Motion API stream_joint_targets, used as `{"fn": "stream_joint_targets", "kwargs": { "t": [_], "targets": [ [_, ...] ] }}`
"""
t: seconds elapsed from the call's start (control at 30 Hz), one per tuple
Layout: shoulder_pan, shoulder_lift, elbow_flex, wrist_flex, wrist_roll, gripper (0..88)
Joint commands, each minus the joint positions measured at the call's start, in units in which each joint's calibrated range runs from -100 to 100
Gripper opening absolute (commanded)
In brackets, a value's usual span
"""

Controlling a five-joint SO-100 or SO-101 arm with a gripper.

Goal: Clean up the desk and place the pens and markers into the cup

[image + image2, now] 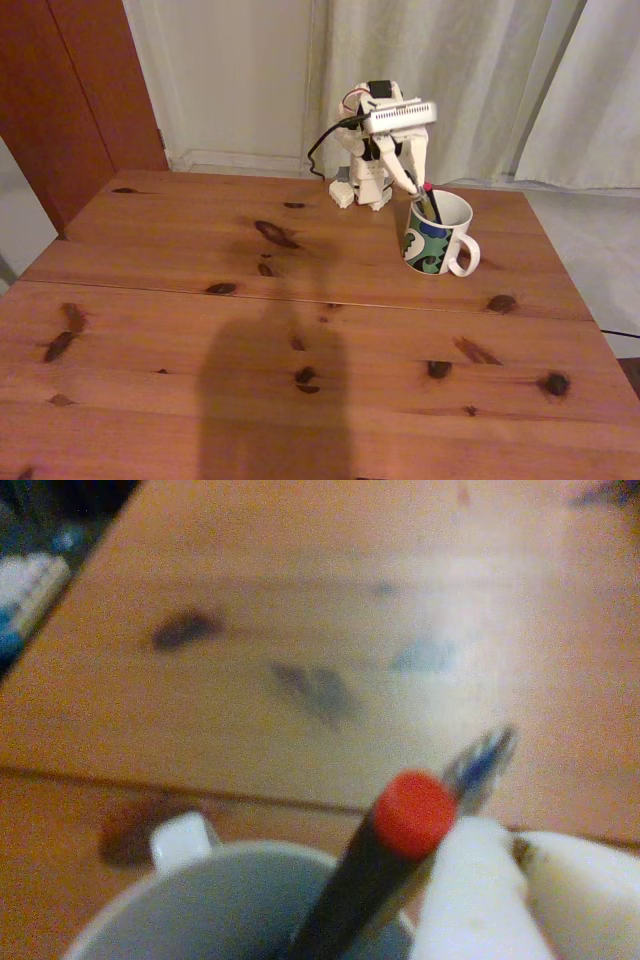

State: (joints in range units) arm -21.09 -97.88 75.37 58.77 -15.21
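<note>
Claw pinches the black pen with red end, slanting directly below it into the cup, which stands under the claw on the reddish-brown surface.

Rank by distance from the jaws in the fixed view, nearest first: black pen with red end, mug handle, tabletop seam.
1. Black pen with red end: at the gripper, inside the mug.
2. Mug handle: lower right.
3. Tabletop seam: across the desk, toward the camera.
</note>
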Motion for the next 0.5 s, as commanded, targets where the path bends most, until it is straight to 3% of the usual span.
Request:
{"fn": "stream_joint_targets", "kwargs": {
  "t": [0.0, 0.33, 0.47],
  "targets": [
    [-0.35, -0.46, -4.95, 0.11, -0.29, 0.5],
    [0.46, -0.46, -7.38, -11.93, -0.24, 0.5],
    [5.85, -0.46, -7.29, -12.02, -0.29, 0.5]
  ]
}}
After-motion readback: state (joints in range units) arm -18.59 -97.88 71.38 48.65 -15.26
